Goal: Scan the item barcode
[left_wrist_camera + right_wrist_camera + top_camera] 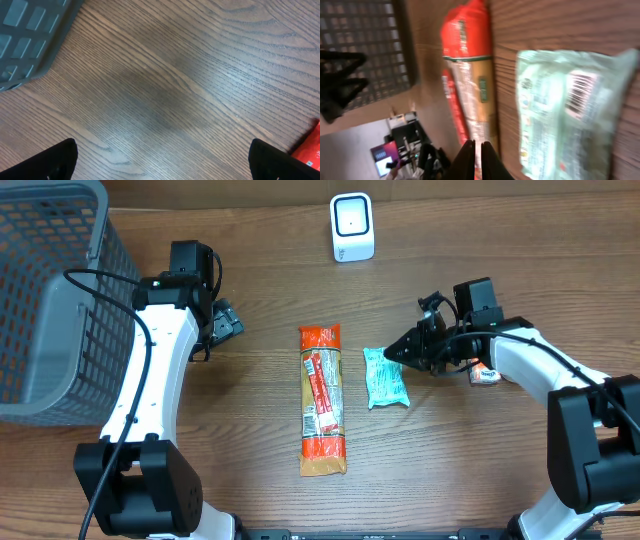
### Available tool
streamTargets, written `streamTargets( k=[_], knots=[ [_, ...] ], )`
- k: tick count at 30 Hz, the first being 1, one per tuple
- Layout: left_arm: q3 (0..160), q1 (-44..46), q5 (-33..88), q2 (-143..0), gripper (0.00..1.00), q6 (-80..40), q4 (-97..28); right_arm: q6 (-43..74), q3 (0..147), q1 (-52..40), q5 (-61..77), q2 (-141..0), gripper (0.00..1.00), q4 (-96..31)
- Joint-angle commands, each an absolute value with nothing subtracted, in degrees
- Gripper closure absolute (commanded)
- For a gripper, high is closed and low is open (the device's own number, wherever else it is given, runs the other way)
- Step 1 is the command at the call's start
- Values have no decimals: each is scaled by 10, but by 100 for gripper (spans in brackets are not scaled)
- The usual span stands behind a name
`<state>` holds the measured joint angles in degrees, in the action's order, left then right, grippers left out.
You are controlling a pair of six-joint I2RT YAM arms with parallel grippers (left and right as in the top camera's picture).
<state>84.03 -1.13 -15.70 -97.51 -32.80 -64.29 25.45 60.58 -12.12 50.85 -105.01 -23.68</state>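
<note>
the right end effector [474, 150] sat closed, empty, by the blurred teal packet [565, 110]; the left end effector [162, 150] gaped, fingers [55, 162] cropped.

A brown wood-grain laminate table [250, 430] fills nearly every view, its dark streaked grain lit softly and evenly, with a pale sheen in the left wrist view. A grey plastic mesh basket [40, 300] stands at its far left corner. Past the table's edge the right wrist view shows, blurred, a pale grey surface [355, 132], floor or wall, and dark equipment with a small pink-lit screen [384, 154].
</note>
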Motion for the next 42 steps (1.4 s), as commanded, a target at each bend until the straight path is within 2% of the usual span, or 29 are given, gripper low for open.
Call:
streamTargets(
  k=[1,20,27,31,36,42],
  knots=[
    [849,-7,-165,-964,0,-321,-642,253,591,-123,441,-1049,92,-244],
    [849,-7,-165,-964,0,-321,-642,253,585,-125,428,-1113,92,-244],
    [849,-7,-165,-964,0,-321,-642,312,585,-140,341,-1147,96,-277],
    [849,-7,-165,-964,0,-321,-642,307,591,-144,345,-1136,96,-276],
    [849,-7,-165,-964,0,-321,-642,237,624,-143,427,-1090,96,-279],
    [849,-7,-165,-964,0,-321,-642,235,636,-144,435,-1041,96,-282]
  ],
)
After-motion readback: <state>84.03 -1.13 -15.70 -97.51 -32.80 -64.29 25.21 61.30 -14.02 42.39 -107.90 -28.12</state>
